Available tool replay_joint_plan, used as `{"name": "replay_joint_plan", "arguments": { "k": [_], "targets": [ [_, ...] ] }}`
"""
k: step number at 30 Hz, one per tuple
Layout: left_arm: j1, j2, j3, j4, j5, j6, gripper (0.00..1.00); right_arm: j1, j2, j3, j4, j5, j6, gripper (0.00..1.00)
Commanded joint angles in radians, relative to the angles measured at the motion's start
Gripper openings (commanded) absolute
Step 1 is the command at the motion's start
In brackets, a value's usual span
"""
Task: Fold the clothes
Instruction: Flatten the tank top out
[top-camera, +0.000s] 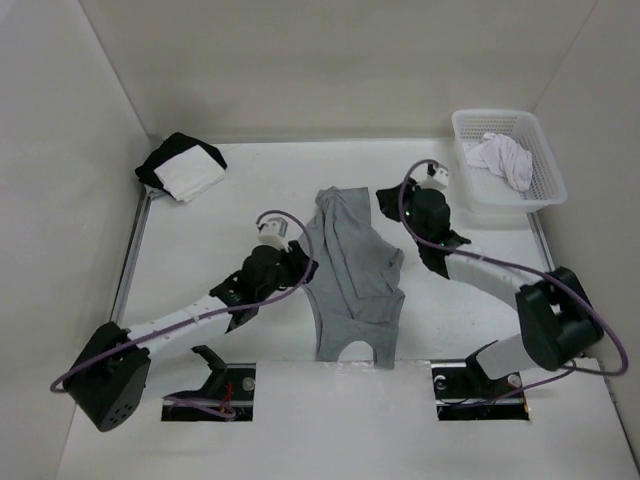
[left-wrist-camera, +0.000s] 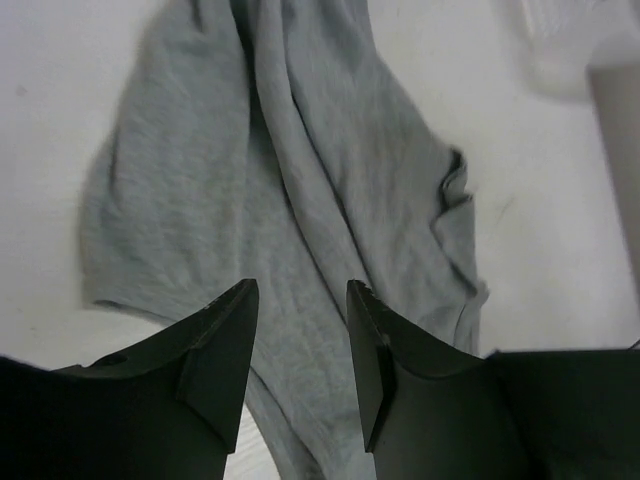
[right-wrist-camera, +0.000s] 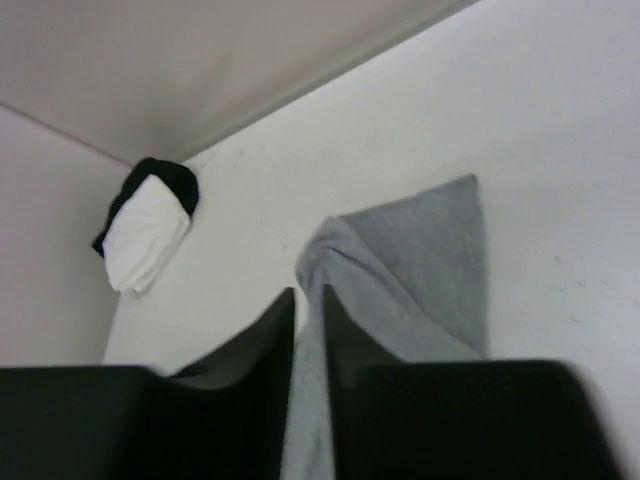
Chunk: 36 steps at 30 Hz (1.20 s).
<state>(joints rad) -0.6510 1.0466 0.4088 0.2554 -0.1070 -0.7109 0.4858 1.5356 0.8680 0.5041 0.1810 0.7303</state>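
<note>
1. The grey sleeveless top (top-camera: 355, 275) is laid on the white table (top-camera: 250, 180) at the centre of the overhead view. It is bunched into long lengthwise creases, and a scooped opening is seen at its lower edge.
2. The left gripper (top-camera: 308, 268) is placed at the left edge of the top, left of centre in the frame. In the left wrist view its jaws are seen parted, with creased grey fabric showing in the gap between them. Nothing is seen clamped.
3. The right gripper (top-camera: 385, 203) is placed at the upper right corner of the top, above centre in the frame. In the right wrist view its fingers (right-wrist-camera: 270, 330) are seen drawn near each other with only a thin slit left, and a raised peak of grey cloth is seen just beyond the tips. Whether cloth is pinched cannot be told.
4. A black-and-white fabric stack (top-camera: 182, 166) is seen at the upper left of the frame.
5. A white basket (top-camera: 553, 180) is seen at the upper right, with a small white-pinkish garment (top-camera: 503, 158) lying in it.
</note>
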Motion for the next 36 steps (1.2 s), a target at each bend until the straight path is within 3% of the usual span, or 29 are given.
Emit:
{"name": "replay_joint_plan", "arguments": {
  "k": [1, 2, 4, 7, 9, 15, 24, 29, 31, 33, 34, 36],
  "targets": [
    [-0.109, 0.088, 0.076, -0.027, -0.088, 0.100, 0.40, 0.009, -0.120, -0.176, -0.080, 0.103, -0.020, 0.12],
    [-0.139, 0.123, 0.096, -0.021, -0.094, 0.100, 0.41, 0.007, -0.144, -0.216, -0.138, 0.118, -0.002, 0.07],
    [-0.204, 0.206, 0.159, -0.001, -0.071, 0.094, 0.41, 0.007, -0.192, -0.294, -0.225, 0.140, 0.044, 0.09],
    [-0.275, 0.321, 0.234, 0.013, -0.043, 0.074, 0.41, 0.010, -0.252, -0.356, -0.300, 0.147, 0.070, 0.36],
    [-0.285, 0.366, 0.249, 0.005, -0.056, 0.070, 0.39, 0.001, -0.261, -0.369, -0.321, 0.141, 0.080, 0.44],
    [-0.279, 0.460, 0.262, -0.015, -0.059, 0.036, 0.37, -0.019, -0.164, -0.339, -0.319, 0.091, 0.070, 0.48],
    [-0.275, 0.538, 0.271, -0.007, -0.045, 0.008, 0.33, 0.001, -0.114, -0.330, -0.306, 0.026, 0.081, 0.41],
    [-0.266, 0.573, 0.278, 0.021, -0.002, -0.008, 0.31, 0.020, -0.149, -0.362, -0.268, 0.028, 0.093, 0.17],
    [-0.253, 0.593, 0.277, 0.050, 0.042, -0.036, 0.22, 0.038, -0.228, -0.374, -0.259, 0.047, 0.098, 0.05],
    [-0.244, 0.584, 0.265, 0.064, 0.044, -0.053, 0.15, 0.049, -0.297, -0.379, -0.263, 0.077, 0.093, 0.03],
    [-0.233, 0.566, 0.260, 0.065, 0.044, -0.056, 0.09, 0.062, -0.412, -0.383, -0.278, 0.106, 0.075, 0.03],
    [-0.229, 0.535, 0.255, 0.065, 0.044, -0.056, 0.05, 0.064, -0.504, -0.385, -0.301, 0.121, 0.063, 0.02]
  ]
}}
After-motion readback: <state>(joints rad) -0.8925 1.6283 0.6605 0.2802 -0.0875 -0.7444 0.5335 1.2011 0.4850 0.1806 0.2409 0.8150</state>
